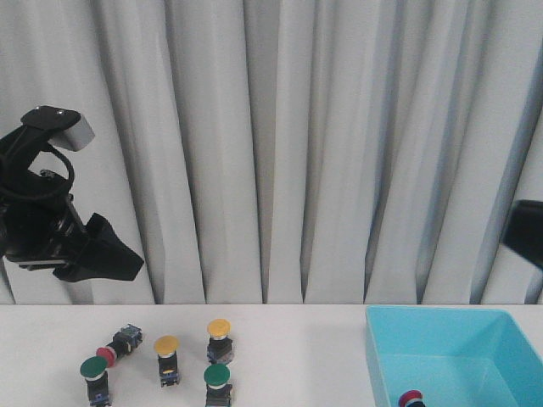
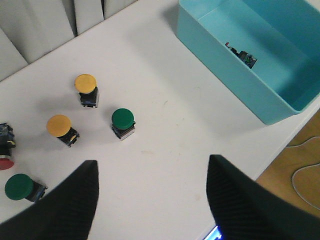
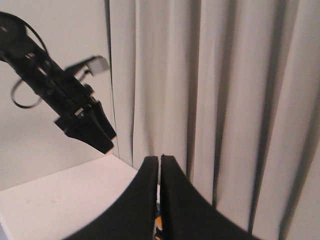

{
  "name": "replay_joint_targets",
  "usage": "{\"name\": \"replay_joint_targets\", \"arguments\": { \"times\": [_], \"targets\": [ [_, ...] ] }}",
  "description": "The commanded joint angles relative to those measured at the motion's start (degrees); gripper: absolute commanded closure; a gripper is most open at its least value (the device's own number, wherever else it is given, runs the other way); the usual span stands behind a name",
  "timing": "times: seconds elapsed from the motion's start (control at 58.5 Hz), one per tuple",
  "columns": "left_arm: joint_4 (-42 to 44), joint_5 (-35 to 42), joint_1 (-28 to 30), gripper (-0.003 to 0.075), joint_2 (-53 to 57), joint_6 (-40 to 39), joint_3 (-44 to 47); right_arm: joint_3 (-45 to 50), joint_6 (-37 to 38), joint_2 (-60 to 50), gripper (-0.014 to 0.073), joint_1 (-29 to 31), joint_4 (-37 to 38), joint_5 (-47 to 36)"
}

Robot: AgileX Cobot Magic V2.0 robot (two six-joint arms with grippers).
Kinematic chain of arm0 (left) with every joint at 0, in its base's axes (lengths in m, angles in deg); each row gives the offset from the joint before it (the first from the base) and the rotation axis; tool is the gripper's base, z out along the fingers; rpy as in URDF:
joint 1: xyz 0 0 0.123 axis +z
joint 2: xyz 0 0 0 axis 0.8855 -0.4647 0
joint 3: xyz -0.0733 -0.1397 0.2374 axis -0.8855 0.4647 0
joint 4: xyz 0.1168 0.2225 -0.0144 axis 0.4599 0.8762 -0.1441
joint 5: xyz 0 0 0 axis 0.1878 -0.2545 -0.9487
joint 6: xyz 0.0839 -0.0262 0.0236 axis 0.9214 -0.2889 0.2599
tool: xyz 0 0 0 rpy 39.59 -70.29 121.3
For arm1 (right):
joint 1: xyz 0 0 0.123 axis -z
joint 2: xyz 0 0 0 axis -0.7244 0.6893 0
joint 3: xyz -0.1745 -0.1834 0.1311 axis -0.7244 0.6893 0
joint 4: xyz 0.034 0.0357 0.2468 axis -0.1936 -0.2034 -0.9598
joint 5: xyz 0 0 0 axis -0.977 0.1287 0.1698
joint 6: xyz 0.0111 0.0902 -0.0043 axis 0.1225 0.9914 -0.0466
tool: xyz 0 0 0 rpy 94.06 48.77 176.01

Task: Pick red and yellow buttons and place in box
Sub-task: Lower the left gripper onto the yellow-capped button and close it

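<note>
buttons: two yellow, two green, left end effector open, right closed

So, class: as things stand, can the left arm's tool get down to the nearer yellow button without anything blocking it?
Probably yes. The left tool is open and raised above the table, and nothing lies between it and the yellow button; the green button stands apart from it.
</note>
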Motion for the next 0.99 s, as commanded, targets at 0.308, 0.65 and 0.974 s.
{"name": "replay_joint_targets", "arguments": {
  "times": [0.308, 0.65, 0.974],
  "targets": [
    [4.52, 6.23, -0.25, 0.0261, -4.93, -8.9, 0.13, -1.35, 14.75, -11.22, 0.0589, 0.19, 11.78, -0.74],
    [11.92, 17.06, -0.25, 0.019, -7.74, -13.1, 0.0, -1.08, 19.52, -11.29, 0.0588, 0.19, 14.97, -0.22],
    [11.81, 23.31, -0.25, 0.0192, -16.75, -15.21, -2.96, -1.08, 20.22, -11.29, 0.0588, 0.19, 15.98, 2.66]
  ]
}}
